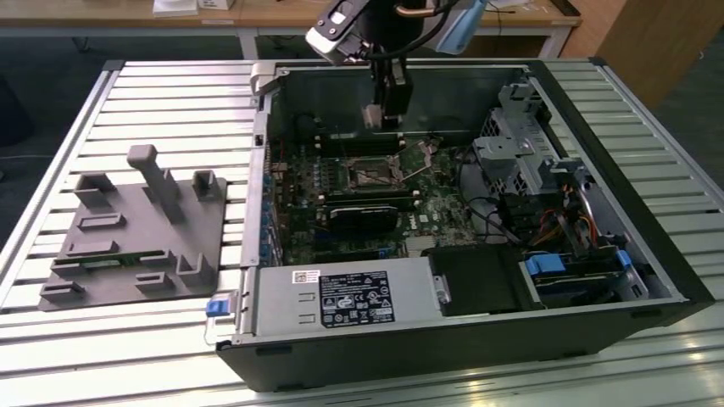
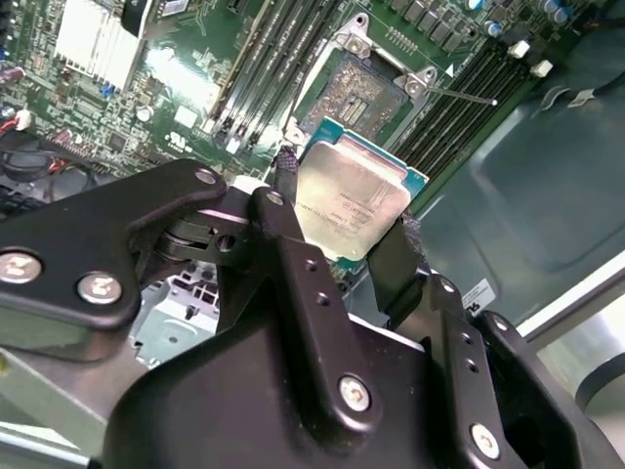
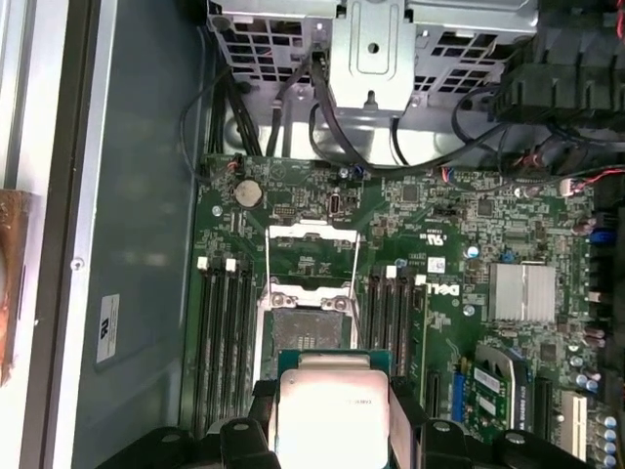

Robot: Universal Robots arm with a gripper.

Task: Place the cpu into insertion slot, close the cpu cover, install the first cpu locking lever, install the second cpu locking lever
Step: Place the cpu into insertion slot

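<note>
Broadly, one slatted silver metal table [image 1: 147,93] carries one open black computer case [image 1: 453,360] right of centre in the exterior view. It also carries one grey moulded plastic fixture block [image 1: 125,246] at the exterior view's left, close beside the case. One green motherboard [image 3: 459,210] lies on the case floor. One black two-fingered gripper [image 1: 382,114] hangs at the upper middle of the exterior view, over the case's open side and clear of its walls. Its fingers [image 2: 395,259] are drawn in to chip width, clamping two opposite edges of the one small square silver-topped cpu [image 2: 354,200], which is held in the air above the board. One square black-rimmed insertion slot [image 3: 311,330] lies bare, apart from the chip. The thin silver cpu cover [image 3: 311,232] stands raised off it, and two banks of long black memory slots [image 3: 225,342] flank it.
</note>
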